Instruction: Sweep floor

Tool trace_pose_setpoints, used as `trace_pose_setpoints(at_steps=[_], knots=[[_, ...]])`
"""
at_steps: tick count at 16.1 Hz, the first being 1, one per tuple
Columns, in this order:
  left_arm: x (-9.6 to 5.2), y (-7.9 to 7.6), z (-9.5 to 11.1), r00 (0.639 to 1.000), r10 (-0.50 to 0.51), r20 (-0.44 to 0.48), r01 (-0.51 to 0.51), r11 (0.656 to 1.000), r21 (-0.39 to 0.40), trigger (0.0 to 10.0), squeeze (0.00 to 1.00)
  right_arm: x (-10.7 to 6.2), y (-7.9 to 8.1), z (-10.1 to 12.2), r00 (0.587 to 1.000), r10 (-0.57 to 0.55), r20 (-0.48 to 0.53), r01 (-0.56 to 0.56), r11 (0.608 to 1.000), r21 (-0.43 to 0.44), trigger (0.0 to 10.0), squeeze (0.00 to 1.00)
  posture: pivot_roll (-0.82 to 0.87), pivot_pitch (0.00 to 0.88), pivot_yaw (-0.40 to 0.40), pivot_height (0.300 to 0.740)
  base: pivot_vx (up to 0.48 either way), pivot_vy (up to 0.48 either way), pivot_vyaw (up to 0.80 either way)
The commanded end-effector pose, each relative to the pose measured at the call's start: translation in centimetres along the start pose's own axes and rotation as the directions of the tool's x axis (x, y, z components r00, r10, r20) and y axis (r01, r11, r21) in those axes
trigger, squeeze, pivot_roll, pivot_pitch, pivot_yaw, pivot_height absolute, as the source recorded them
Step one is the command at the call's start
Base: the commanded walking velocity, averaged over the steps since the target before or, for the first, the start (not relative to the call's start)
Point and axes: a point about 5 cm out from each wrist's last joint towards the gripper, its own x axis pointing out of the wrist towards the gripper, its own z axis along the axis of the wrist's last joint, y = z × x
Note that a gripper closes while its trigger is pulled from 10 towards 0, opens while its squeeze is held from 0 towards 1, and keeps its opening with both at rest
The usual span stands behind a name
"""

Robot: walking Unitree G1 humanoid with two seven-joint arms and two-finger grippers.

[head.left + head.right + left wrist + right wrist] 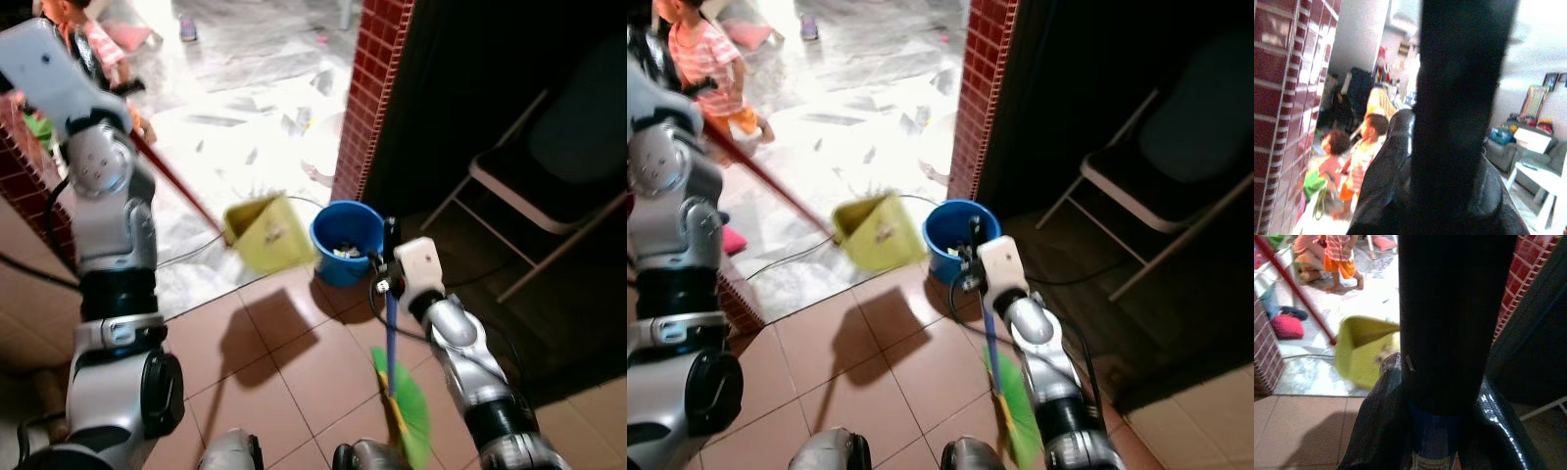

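Right gripper (390, 257) clamps the blue broom (390, 343) handle, bristles below it; its wrist camera catches a child (1342, 254). Left gripper holds the red dustpan handle; yellow dustpan (265, 233) hangs beside the bucket (345, 241).

Yellow dustpan (266, 233) lifted on red handle, green broom (404, 396) apparently upright

Black dustpan handle in left gripper seen close up, crossing middle of frame, blurred. Red brick wall (1288, 98) running along one side. Two small persons (1356, 161) being seen beyond, close together. Grey sofa (1513, 147) and white table (1542, 186) lying farther back.
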Motion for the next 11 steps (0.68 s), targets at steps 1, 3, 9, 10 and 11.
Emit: trace_pose_setpoints(at_steps=[1,3,9,10,11], knots=[[0.5,-0.7,1.4,0.997,-0.012,0.079,0.012,1.000,-0.002,10.0,0.00,-0.3,0.4,0.3,1.000,0.012,-0.007,-0.012,1.000,0.008,10.0,0.00,-0.06,0.003,0.017,0.740,0.000,0.000,0.00],[0.7,-2.0,1.5,0.994,-0.055,0.094,0.057,0.998,-0.019,10.0,0.00,-0.5,1.1,0.6,1.000,0.018,-0.001,-0.018,1.000,0.026,10.0,0.00,-0.08,0.011,0.042,0.740,0.000,0.000,0.00],[0.8,-5.0,1.3,0.985,-0.126,0.119,0.133,0.989,-0.057,10.0,0.00,-0.8,1.9,1.0,1.000,0.011,-0.017,-0.010,0.998,0.057,10.0,0.00,-0.10,0.019,0.062,0.740,0.151,0.000,0.00],[0.8,-5.3,1.3,0.985,-0.124,0.119,0.132,0.989,-0.068,10.0,0.00,-1.0,1.8,1.0,1.000,0.010,-0.021,-0.009,0.998,0.060,10.0,0.00,-0.11,0.019,0.059,0.740,0.322,0.000,0.00],[0.8,-5.5,1.3,0.985,-0.123,0.119,0.132,0.989,-0.070,10.0,0.00,-1.0,1.9,1.0,1.000,0.012,-0.023,-0.010,0.998,0.061,10.0,0.00,-0.11,0.019,0.058,0.740,0.326,0.000,0.00]])
